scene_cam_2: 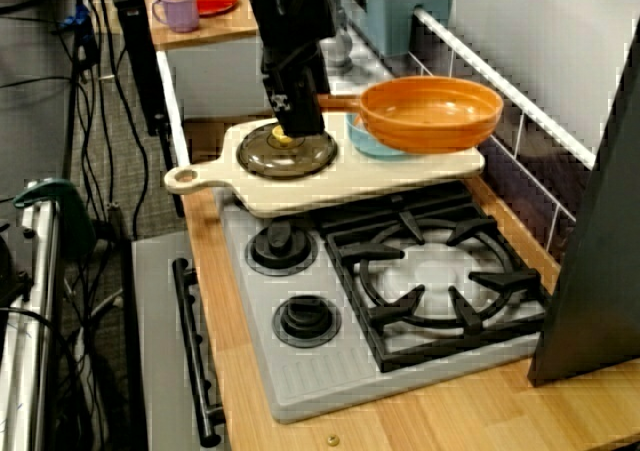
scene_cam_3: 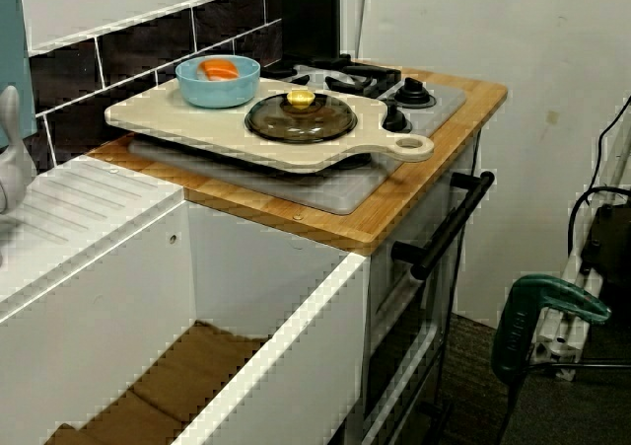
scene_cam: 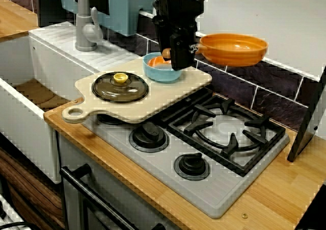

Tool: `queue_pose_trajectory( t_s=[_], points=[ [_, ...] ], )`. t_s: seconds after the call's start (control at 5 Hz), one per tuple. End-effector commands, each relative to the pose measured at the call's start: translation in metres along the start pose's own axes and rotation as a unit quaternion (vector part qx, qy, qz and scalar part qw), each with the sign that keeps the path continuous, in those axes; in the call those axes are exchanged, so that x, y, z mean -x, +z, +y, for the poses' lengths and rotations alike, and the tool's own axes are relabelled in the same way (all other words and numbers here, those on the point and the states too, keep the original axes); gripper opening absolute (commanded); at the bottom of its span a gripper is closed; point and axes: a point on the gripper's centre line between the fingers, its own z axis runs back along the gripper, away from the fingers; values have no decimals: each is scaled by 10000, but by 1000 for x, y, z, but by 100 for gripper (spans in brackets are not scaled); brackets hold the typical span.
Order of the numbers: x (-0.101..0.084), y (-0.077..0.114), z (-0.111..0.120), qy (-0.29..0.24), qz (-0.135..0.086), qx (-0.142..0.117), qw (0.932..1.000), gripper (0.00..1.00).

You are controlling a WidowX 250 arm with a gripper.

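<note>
An orange round frying pan [scene_cam: 233, 49] is held level by its short handle [scene_cam_2: 338, 101] in the clamped black claw [scene_cam: 184, 54], its body stretched out from the claw toward the tiled wall [scene_cam: 275, 90], above a pale wooden cutting board [scene_cam: 168, 95].

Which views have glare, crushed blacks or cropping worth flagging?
View facing the backsplash: gripper is near-solid black, detail lost; mild sheen on the orange pan; jagged edges. View from the stove end: faint reflections on the glass lid; a dark panel blocks the right edge. View from the sink end: pan only a sliver at the top edge; light even, shadows soft.
</note>
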Motion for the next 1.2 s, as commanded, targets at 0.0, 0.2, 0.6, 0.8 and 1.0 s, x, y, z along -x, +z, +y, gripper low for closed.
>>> queue_pose_trajectory(
  t_s=[0.0,0.2,0.6,0.8,1.0],
  points=[
    [-8,31,3,19,-475,-45,9989,0],
    [-7,36,5,31,-493,-17,9988,0],
    [-7,47,8,56,-510,52,9987,0],
    [-7,50,8,55,-509,69,9987,0],
    [-7,54,10,65,-516,104,9986,0]
  ],
)
